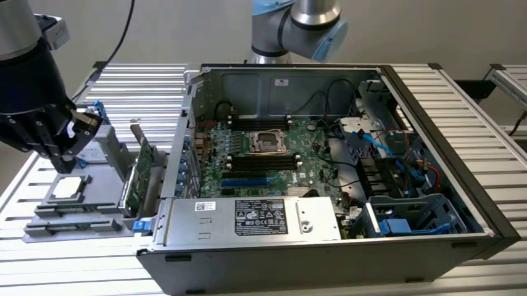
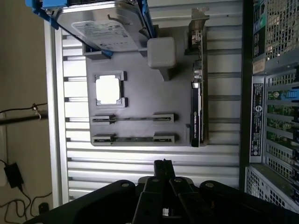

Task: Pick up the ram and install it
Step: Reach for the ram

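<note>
The black robot pincer (image 1: 64, 165), fingers pressed together and empty, hangs over the flat grey plastic tray (image 2: 140, 98) on the exterior view's left. The long thin ram stick (image 2: 134, 118) seems to sit in that tray, not picked up. Nothing is done yet.

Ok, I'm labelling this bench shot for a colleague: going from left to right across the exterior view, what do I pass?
Shut gripper → upright green expansion card → silver power supply → blue drive cage.
</note>
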Motion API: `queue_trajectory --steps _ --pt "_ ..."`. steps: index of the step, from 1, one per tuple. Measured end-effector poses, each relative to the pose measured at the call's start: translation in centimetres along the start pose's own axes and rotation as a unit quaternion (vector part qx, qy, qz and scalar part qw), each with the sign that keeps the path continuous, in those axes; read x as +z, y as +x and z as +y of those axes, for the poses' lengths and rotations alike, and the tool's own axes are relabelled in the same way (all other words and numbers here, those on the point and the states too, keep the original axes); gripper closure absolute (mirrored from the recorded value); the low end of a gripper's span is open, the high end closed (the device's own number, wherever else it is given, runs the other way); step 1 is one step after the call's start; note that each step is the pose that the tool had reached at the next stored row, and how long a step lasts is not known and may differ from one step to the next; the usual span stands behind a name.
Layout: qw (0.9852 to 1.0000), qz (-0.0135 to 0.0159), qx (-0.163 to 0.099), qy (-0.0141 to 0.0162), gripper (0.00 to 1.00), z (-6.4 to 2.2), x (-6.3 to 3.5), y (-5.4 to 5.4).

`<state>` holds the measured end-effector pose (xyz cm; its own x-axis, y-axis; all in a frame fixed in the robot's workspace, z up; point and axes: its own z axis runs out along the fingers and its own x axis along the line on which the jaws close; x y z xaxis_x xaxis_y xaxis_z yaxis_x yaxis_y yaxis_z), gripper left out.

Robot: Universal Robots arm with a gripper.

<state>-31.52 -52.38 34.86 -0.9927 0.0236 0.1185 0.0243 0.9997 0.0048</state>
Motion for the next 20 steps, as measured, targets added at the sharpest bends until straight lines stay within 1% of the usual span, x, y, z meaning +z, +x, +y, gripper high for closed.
queue_trajectory --steps 1,2,3,4,5,13,16,18,20 --pt "1.0 -0.0046 -0.002 0.0002 0.89 0.0 0.03 0.1" --pt "0.9999 -0.01 -0.003 0.0003 0.89 0.01 0.05 0.1" --pt "0.9999 -0.0148 -0.004 0.0002 0.89 0.03 0.08 0.2" --pt "0.9998 -0.0175 -0.004 0.0002 0.89 0.06 0.11 0.4" --pt "0.9998 -0.0182 -0.004 0.0002 0.89 0.13 0.15 0.7" --pt "0.9998 -0.0183 -0.005 0.0003 0.89 1.47 0.42 2.8" --pt "0.9998 -0.0186 -0.006 0.0006 0.89 1.69 0.51 3.6" --pt "0.9998 -0.0197 -0.007 0.0006 0.89 1.76 0.58 4.1" --pt "0.9997 -0.0217 -0.008 0.0009 0.89 1.83 0.62 4.5"
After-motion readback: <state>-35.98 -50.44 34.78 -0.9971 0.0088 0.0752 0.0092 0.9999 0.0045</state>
